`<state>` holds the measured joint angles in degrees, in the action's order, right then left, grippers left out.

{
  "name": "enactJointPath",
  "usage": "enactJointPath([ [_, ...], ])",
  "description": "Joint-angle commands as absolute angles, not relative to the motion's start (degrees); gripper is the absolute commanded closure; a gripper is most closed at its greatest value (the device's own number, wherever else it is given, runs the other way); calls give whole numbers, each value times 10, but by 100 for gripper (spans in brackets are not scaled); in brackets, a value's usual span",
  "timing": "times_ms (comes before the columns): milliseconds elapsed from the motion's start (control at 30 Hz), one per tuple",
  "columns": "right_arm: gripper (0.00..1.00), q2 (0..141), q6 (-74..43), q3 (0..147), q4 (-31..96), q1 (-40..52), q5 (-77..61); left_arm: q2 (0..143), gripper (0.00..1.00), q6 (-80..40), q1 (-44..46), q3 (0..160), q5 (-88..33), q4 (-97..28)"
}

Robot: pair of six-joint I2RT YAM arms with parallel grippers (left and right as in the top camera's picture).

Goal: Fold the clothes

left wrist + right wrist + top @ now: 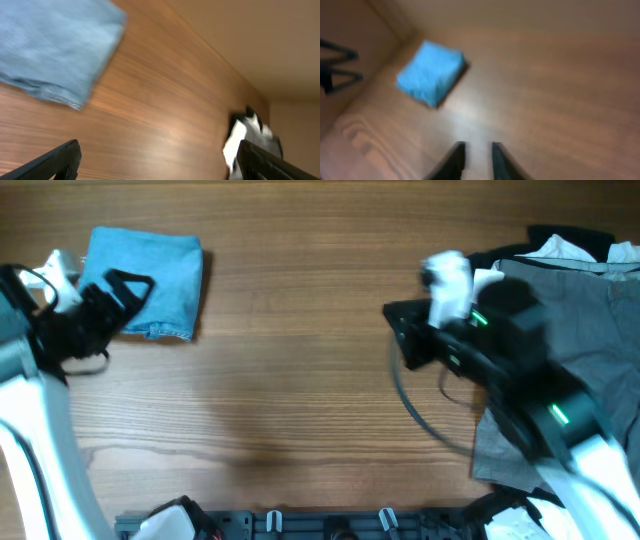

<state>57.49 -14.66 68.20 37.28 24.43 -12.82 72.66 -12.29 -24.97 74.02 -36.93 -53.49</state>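
Cut off by the right edge and half hidden under the right arm [520, 370]: grey trousers [600, 310]. Blurred in right wrist view, cropped in left wrist view: folded jeans [431, 72].

Left arm [28, 395] in from the left edge; left claw [135, 290] spread wide, empty. Right arm [562, 425] in from lower right, image blurred; right claw [476, 152] empty, fingers [455, 159] nearly together, narrow gap showing.

Folded jeans [145, 282] left; grey trousers [580, 330] right
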Motion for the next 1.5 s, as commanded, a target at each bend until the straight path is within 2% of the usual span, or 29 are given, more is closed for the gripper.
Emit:
enactJointPath([
  [0,39,481,-150,695,375,246,-74,589,0,-90,-169,748,-287,-578],
  [33,11,463,-149,695,378,246,-74,562,0,-90,-149,748,-267,-587],
  [67,1,446,-150,695,383,246,-74,538,0,-90,-129,748,-245,-594],
  [267,0,407,-151,694,417,246,-75,446,0,-94,-50,748,-117,-624],
  [500,0,417,-177,693,440,246,-75,420,0,-94,-46,748,-106,-625],
  [633,0,423,-270,693,444,246,-75,421,0,-94,-46,748,-106,-625],
  [867,0,423,-268,693,453,246,13,421,0,-94,-46,748,-106,-625],
  [1200,0,413,-57,655,426,242,15,421,0,-94,-46,748,-106,-625],
  [1467,0,287,-47,448,285,179,-40,421,0,-94,-46,748,-106,-625],
])
